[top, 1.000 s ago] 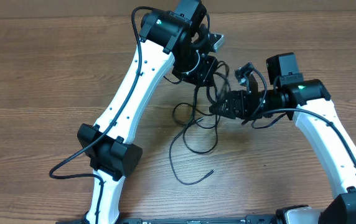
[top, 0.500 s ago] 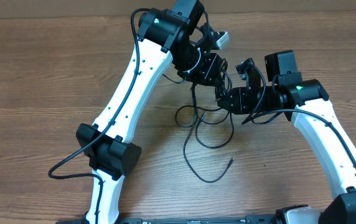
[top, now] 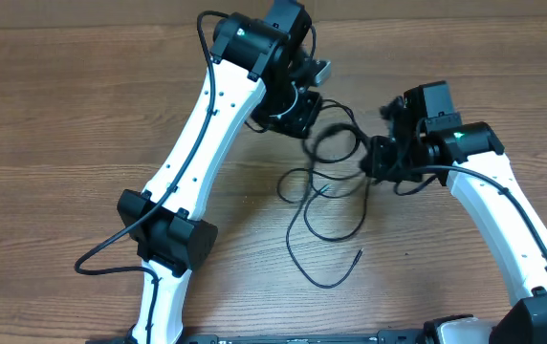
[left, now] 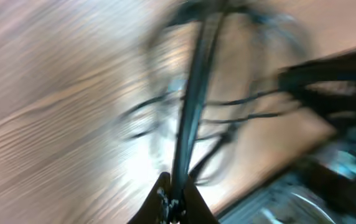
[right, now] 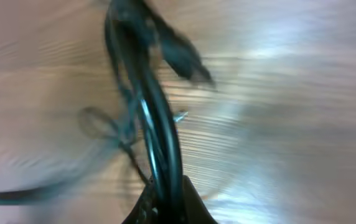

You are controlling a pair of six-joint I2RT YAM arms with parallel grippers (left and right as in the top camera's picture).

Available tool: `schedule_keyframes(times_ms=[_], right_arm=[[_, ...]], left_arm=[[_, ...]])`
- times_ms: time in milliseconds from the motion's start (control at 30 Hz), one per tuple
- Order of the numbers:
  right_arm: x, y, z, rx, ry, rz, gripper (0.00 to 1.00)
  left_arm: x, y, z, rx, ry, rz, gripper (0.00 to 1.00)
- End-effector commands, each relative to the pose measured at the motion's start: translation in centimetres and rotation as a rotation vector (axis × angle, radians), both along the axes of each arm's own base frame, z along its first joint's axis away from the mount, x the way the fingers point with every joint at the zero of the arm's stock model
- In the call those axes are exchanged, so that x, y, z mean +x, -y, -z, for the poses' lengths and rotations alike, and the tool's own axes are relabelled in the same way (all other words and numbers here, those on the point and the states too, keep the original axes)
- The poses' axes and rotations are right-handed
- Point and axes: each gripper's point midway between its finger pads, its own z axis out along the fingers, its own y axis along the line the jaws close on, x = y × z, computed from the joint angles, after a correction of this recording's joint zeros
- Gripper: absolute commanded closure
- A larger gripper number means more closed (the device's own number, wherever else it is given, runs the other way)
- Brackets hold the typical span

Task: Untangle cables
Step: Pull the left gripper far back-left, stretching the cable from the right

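Your left tool (left: 173, 200) and right tool (right: 165, 199) each pinch the cables (left: 190, 106); pull them apart slowly and low, letting loops slip loose instead of knotting.

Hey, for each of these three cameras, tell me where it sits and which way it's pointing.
Overhead: fixed above the table, facing straight down; shows the left arm, the right arm and the cables between them.
Left wrist: on the left arm, facing along its jaws to a taut strand over blurred wood; only jaw tips show.
Right wrist: on the right arm, facing down a gripped strand toward the table; only jaw tips show.
Shared: both wrist views see the cables, clamped in shut jaws.
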Motion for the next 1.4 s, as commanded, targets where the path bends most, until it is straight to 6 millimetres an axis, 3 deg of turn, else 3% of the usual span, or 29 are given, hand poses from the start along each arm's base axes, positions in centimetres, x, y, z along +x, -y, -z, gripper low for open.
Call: schedule_keyframes(times_ms=[0, 267, 467, 600, 767, 1067, 1233, 1300, 1367], right_arm=[[0.4, 6.2, 0.7, -0.279, 0.000, 0.301, 0.96], [-0.8, 11.1, 0.5, -0.457, -0.026, 0.461, 0.96], [-1.3, 14.7, 0.6, -0.466, -0.062, 0.572, 0.96], [-2.1, 17.2, 0.7, -0.455, -0.097, 0.664, 0.96], [-2.7, 18.9, 0.8, -0.439, -0.120, 0.726, 0.96], [-4.1, 22.8, 0.8, -0.430, -0.150, 0.863, 0.96], [-4.4, 23.3, 1.1, -0.339, -0.172, 0.905, 0.96], [-4.0, 22.5, 1.2, -0.282, -0.173, 0.895, 0.96], [-2.6, 20.4, 1.2, -0.164, -0.147, 0.781, 0.96]], left_arm=[[2.4, -5.3, -0.9, 0.260, 0.163, -0.141, 0.96], [3.7, -8.1, -0.9, 0.281, 0.165, -0.208, 0.96], [4.4, -10.8, -2.1, 0.275, 0.182, -0.276, 0.96], [4.8, -13.7, -3.8, 0.314, 0.239, -0.337, 0.96], [4.7, -17.5, -6.9, 0.376, 0.335, -0.421, 0.96], [2.9, -25.1, -11.7, 0.359, 0.421, -0.661, 0.96], [2.0, -26.1, -12.9, 0.260, 0.415, -0.696, 0.96], [1.9, -26.3, -13.0, 0.253, 0.417, -0.703, 0.96], [1.9, -25.8, -13.0, 0.227, 0.409, -0.693, 0.96]])
